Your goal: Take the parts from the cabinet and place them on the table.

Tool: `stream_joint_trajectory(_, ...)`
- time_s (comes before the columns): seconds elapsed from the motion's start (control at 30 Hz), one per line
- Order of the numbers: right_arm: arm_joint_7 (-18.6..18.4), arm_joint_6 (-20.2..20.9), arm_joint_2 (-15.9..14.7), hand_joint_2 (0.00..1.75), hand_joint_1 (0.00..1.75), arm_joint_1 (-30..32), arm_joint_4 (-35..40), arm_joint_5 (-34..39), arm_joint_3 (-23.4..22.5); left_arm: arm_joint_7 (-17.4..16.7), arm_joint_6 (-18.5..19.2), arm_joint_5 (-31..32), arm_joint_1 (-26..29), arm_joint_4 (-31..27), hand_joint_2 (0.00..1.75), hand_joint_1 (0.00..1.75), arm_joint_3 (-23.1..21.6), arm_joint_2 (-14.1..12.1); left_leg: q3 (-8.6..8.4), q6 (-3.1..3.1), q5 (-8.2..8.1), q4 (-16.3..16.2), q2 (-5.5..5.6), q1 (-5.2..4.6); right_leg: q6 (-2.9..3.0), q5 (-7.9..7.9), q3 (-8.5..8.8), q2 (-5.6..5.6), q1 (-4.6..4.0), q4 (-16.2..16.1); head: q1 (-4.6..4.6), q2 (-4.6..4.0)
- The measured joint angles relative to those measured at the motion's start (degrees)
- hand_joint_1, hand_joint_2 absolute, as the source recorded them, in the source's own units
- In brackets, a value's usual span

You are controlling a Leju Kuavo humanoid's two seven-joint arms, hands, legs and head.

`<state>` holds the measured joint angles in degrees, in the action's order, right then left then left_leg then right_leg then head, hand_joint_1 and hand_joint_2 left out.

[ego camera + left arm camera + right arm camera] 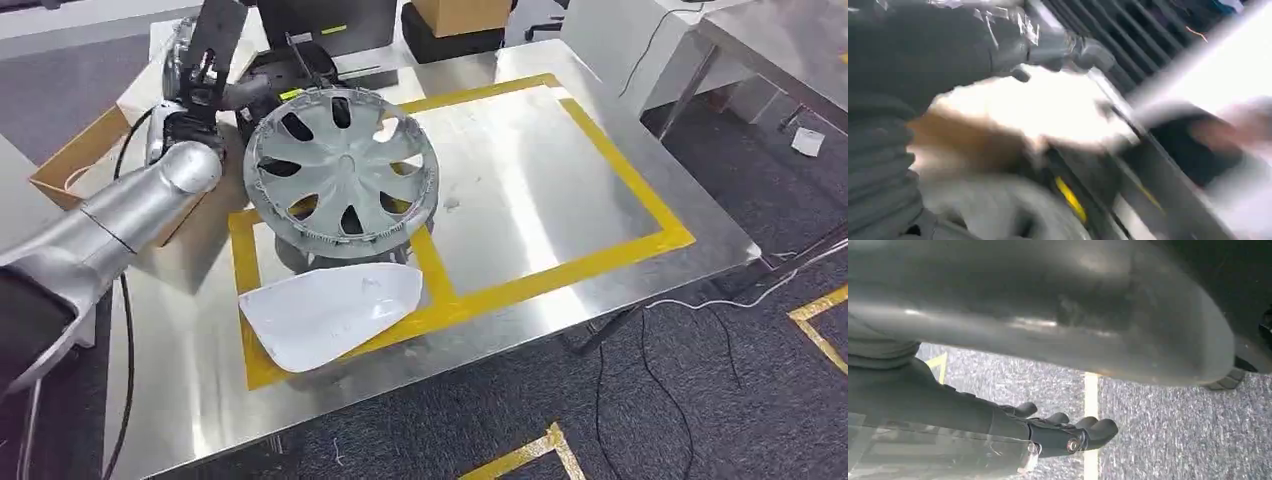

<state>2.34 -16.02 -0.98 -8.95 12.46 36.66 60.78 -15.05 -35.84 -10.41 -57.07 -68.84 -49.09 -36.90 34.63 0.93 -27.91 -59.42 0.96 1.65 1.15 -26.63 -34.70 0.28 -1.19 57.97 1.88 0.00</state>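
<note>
Head view shows my left hand (205, 85) empty, clear of the wheel cover (340, 165), which rests on the bench behind the white panel (330, 312). A slip drops it onto that. My right hand (1068, 432) hangs curled, empty.

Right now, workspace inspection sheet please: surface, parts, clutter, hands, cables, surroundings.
Surface: steel table with yellow tape frames; glare across the middle.
Job's things: grey wheel cover tilted over the left frame, resting on the table; white panel lying flat in front of it, overlapping the tape.
Clutter: cardboard box beside the table's left edge; another box at the far end.
Hands: left robot hand holds nothing; right robot hand hangs over the carpet, fingers curled, holding nothing.
Cables: black cable along the left arm; loose cables on the floor to the right.
Surroundings: grey carpet with yellow floor tape.
</note>
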Motion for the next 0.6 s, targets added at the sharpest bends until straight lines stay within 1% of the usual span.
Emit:
stream_joint_trajectory(0.03,0.04,0.0,-0.02,0.0,0.0,-0.03,0.0,-0.09,0.0,5.59,0.94,-4.72,2.14,-2.8,1.75,0.0,1.47,0.69,0.0,0.21,0.1,0.23,0.13,0.16,0.05,-0.03,0.16,-0.02,-0.06,-0.03,0.09,0.0)
stream_joint_trajectory(0.07,0.04,0.13,-0.02,0.0,0.0,-0.16,-0.02,-0.35,0.0,10.72,2.69,-10.38,4.42,-5.62,1.75,0.0,3.28,1.43,-0.11,0.64,0.26,0.53,0.13,0.17,0.32,0.27,0.39,-0.01,-0.1,-0.73,-0.07,0.0)
stream_joint_trajectory(0.1,0.02,0.37,0.0,0.0,0.0,-0.36,-0.02,-0.83,0.02,14.99,4.78,-15.65,6.89,-10.62,1.75,0.0,6.37,1.86,0.0,0.6,-0.52,0.13,-0.21,0.33,0.4,1.16,1.21,-0.17,0.49,-2.34,0.13,0.0)
stream_joint_trajectory(0.13,0.02,0.57,0.05,0.0,0.0,-0.59,-0.02,-1.18,0.02,17.47,5.7,-18.59,8.75,-14.27,1.75,0.0,8.51,2.1,0.69,0.42,-2.13,-1.6,-0.56,0.05,0.71,1.54,1.48,0.1,0.26,-3.06,0.19,0.0)
stream_joint_trajectory(0.17,-0.09,0.64,0.0,0.0,0.0,-0.75,-0.02,-1.27,0.02,18.22,6.01,-19.67,9.47,-16.94,1.75,0.0,10.14,2.24,2.37,0.34,-4.49,-5.4,-0.59,-0.07,0.88,1.71,1.43,0.35,0.24,-3.1,0.37,0.0)
stream_joint_trajectory(0.2,-0.15,0.68,0.02,0.0,0.0,-0.75,-0.04,-1.29,0.02,18.37,6.27,-20.24,10.11,-18.98,1.75,0.0,11.64,2.28,4.24,0.39,-6.52,-9.7,-0.57,-0.17,0.89,1.69,1.43,0.56,0.23,-3.05,0.44,0.0)
stream_joint_trajectory(0.23,-0.19,0.72,0.06,0.0,0.0,-0.68,-0.04,-1.29,0.02,18.59,6.58,-20.65,11.11,-20.83,1.75,0.0,13.05,2.34,6.09,0.55,-7.98,-13.56,-0.57,-0.23,0.9,1.66,1.45,0.72,0.23,-3.01,0.33,0.0)
stream_joint_trajectory(0.27,-0.2,0.72,0.11,0.0,0.0,-0.6,-0.04,-1.29,0.02,18.9,6.97,-21.22,12.28,-22.6,1.75,0.0,14.3,2.43,7.35,0.8,-8.31,-15.83,-0.62,-0.22,0.92,1.62,1.43,0.83,0.25,-2.91,0.42,0.0)
stream_joint_trajectory(0.3,-0.2,0.79,0.18,0.0,0.0,-0.55,-0.04,-1.31,0.02,19.9,8.38,-22.74,13.19,-24.3,1.75,0.0,15.47,2.56,7.18,1.01,-7.18,-15.23,-0.8,-0.12,0.78,1.52,1.42,0.91,0.39,-2.72,0.44,0.0)
stream_joint_trajectory(0.33,-0.17,0.81,0.2,0.0,0.0,-0.52,-0.04,-1.38,0.02,21.4,10.41,-24.88,13.75,-25.66,1.75,0.0,16.51,2.74,5.86,1.26,-4.94,-12.36,-0.97,-0.04,0.54,1.29,1.35,0.92,0.54,-2.36,0.42,0.0)
stream_joint_trajectory(0.37,-0.09,0.81,0.22,0.0,0.0,-0.53,-0.04,-1.4,0.02,23.06,12.84,-27.2,14.19,-27.08,1.75,0.0,17.66,3.0,3.34,1.53,-2.27,-7.7,-1.15,0.03,0.17,0.94,1.29,0.92,0.81,-1.76,0.44,0.0)
stream_joint_trajectory(0.4,0.04,0.79,0.2,0.0,0.0,-0.58,-0.04,-1.27,0.02,24.41,15.13,-29.19,14.53,-28.54,1.75,0.0,18.69,3.53,0.75,1.87,-0.13,-3.03,-1.36,0.22,-0.27,0.43,1.16,0.9,1.05,-0.94,0.46,0.0)
stream_joint_trajectory(0.43,0.24,0.76,0.11,0.0,0.0,-0.63,-0.04,-1.14,0.0,25.41,17.05,-30.58,14.76,-29.85,1.75,0.0,19.21,4.1,-0.44,2.13,-1.14,-1.19,-1.44,0.12,-0.81,-0.09,0.72,0.89,0.9,-0.21,0.5,0.0)
stream_joint_trajectory(0.47,0.48,0.74,0.11,0.0,0.0,-0.86,-0.04,-1.01,0.0,26.24,18.56,-31.54,15.0,-31.07,1.75,0.0,19.34,4.97,-0.37,0.93,-0.93,-0.8,-1.02,0.07,-1.06,-0.51,0.31,0.8,0.74,0.85,0.61,0.0)
stream_joint_trajectory(0.5,0.77,0.74,0.11,0.0,0.0,-0.92,-0.04,-0.75,-0.02,26.85,19.75,-32.28,15.49,-32.31,1.75,0.0,19.38,5.71,-0.3,0.45,-1.0,-0.93,-0.94,-0.1,-1.11,-0.48,0.33,0.82,0.8,0.68,0.41,0.0)
stream_joint_trajectory(0.53,0.99,0.74,0.11,0.0,0.0,-0.89,-0.04,-0.63,-0.02,27.29,20.44,-32.46,15.86,-33.26,1.75,0.0,19.4,6.59,-0.24,0.07,-0.99,-0.99,-0.76,-0.28,-1.26,-0.34,0.4,0.82,0.9,0.45,0.44,0.0)
stream_joint_trajectory(0.57,1.14,0.74,0.09,0.0,0.0,-0.82,-0.04,-0.55,-0.02,27.62,20.91,-32.02,16.04,-34.15,1.75,0.0,19.36,7.3,-0.14,-0.32,-0.8,-0.91,-0.74,-0.21,-1.44,-0.29,0.36,0.83,1.0,0.5,0.48,0.0)
stream_joint_trajectory(0.6,1.16,0.72,0.07,0.0,0.0,-0.73,-0.04,-0.48,-0.02,27.75,21.0,-31.34,16.08,-34.79,1.75,0.0,19.23,7.88,-0.14,-0.66,-0.6,-0.78,-0.73,-0.04,-1.73,-0.66,0.2,0.68,1.07,0.8,0.5,0.0)
